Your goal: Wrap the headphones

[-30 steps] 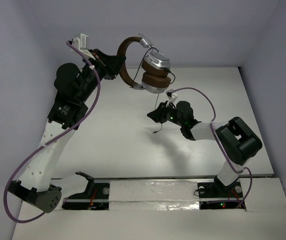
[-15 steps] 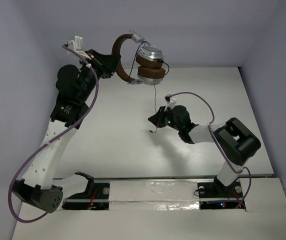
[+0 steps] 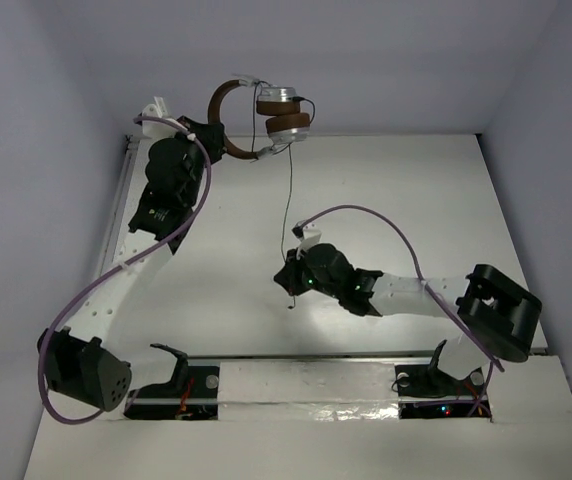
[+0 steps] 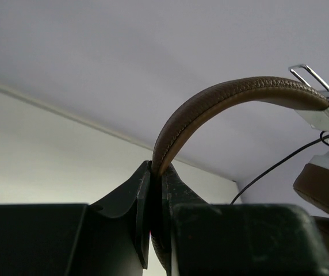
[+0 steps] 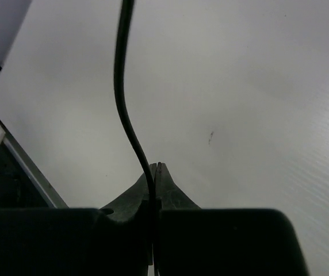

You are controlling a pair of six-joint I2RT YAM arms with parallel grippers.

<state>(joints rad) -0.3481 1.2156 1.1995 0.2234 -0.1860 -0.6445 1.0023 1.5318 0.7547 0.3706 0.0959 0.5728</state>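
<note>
The headphones (image 3: 278,112) hang in the air near the back wall, brown headband (image 3: 222,103) to the left, silver cups and brown pads to the right. My left gripper (image 3: 215,136) is shut on the headband (image 4: 228,99), its jaws (image 4: 157,169) pinching the band near its middle; one ear cup (image 4: 325,187) shows at the right edge. The thin dark cord (image 3: 288,200) runs straight down from the cups to my right gripper (image 3: 288,276), low over the table's middle. That gripper (image 5: 156,168) is shut on the cord (image 5: 124,103), and a short end dangles below it.
The white table (image 3: 196,270) lies under both arms, with pale walls at the back and sides. A metal rail (image 3: 124,195) runs along the left edge. The right arm's purple cable (image 3: 386,225) loops above its forearm.
My left arm carried the headphones back and to the left. My right gripper closed on the cord and moved left and nearer, drawing the cord straight.
</note>
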